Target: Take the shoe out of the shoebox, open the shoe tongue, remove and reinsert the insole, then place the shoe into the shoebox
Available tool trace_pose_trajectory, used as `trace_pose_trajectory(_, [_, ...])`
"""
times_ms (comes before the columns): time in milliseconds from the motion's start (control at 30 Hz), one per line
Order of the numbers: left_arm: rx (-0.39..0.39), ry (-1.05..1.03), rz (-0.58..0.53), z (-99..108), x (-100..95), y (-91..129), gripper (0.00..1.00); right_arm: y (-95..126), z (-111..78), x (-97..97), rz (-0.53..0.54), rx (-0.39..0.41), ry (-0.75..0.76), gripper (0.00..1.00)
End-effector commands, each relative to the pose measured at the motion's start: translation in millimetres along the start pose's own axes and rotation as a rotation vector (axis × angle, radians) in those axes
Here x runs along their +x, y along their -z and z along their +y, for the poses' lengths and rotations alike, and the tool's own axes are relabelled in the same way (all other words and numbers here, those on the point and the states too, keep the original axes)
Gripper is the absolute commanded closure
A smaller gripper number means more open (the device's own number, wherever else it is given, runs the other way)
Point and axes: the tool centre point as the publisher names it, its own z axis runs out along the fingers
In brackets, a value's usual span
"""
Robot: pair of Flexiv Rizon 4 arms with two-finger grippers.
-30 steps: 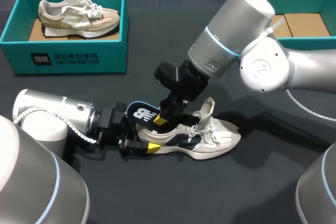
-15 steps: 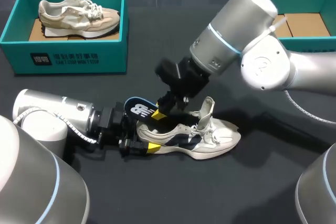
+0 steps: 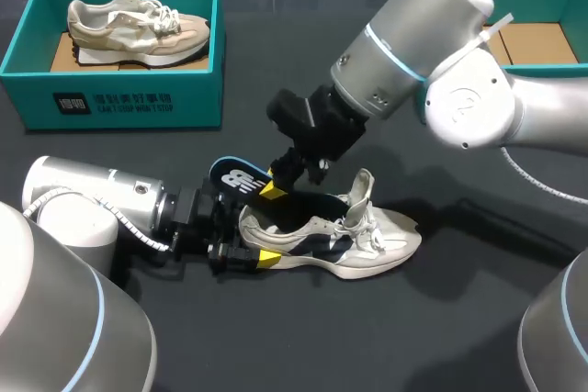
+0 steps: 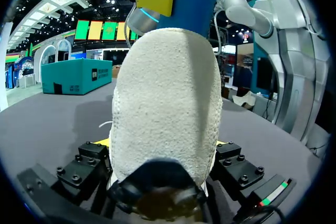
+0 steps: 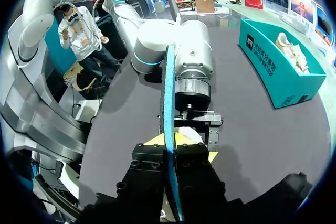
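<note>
Lying on its sole on the dark table [image 3: 276, 337], the white shoe [image 3: 367, 240] sits out in front of the robot, toe toward the robot's right and well apart from both boxes. The left arm [image 3: 101, 204] comes in low along the table, and its jaws are pinching the shoe's heel from both sides, yellow tips pressed against the pale fabric. The shoe's tongue [image 3: 365, 188] stands up, with the laces loose around it.

Over the heel opening, the right arm [image 3: 413, 52] reaches down from above. Its jaws are clamped on the blue insole [image 3: 237, 176], one finger on each face. The insole's heel end, with its white print, tilts up and out above the left jaws. Its front end is still inside the shoe.

At the table's far left, a teal shoebox [image 3: 119, 103] holds a second, beige shoe [image 3: 129, 25]. At the far right stands another teal shoebox [image 3: 551, 71] with brown card showing on its floor.
</note>
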Motion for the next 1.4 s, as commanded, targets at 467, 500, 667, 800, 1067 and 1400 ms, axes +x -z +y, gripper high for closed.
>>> trace_pose_trajectory(467, [-0.001,0.000,0.000,1.4,0.0,-1.2,1.00,53.4,46.5,18.8,0.056,-0.257,0.017,1.00])
trace_pose_trajectory(500, [-0.001,0.000,0.000,1.4,0.0,-1.2,1.00,53.4,46.5,18.8,0.056,-0.257,0.017,1.00])
trace_pose_trajectory(667, [-0.001,0.000,0.000,1.4,0.0,-1.2,1.00,56.8,50.7,21.4,0.081,-0.344,0.039,1.00])
trace_pose_trajectory(800, [-0.001,0.000,0.000,1.4,0.0,-1.2,1.00,102.9,50.1,32.2,0.078,-0.397,-0.004,1.00])
trace_pose_trajectory(1067, [-0.001,0.000,0.000,1.4,0.0,-1.2,1.00,151.7,50.9,42.6,0.099,-0.461,-0.072,1.00])
trace_pose_trajectory(1400, [-0.001,0.000,0.000,1.4,0.0,-1.2,1.00,186.6,40.3,54.4,0.019,-0.554,-0.136,1.00])
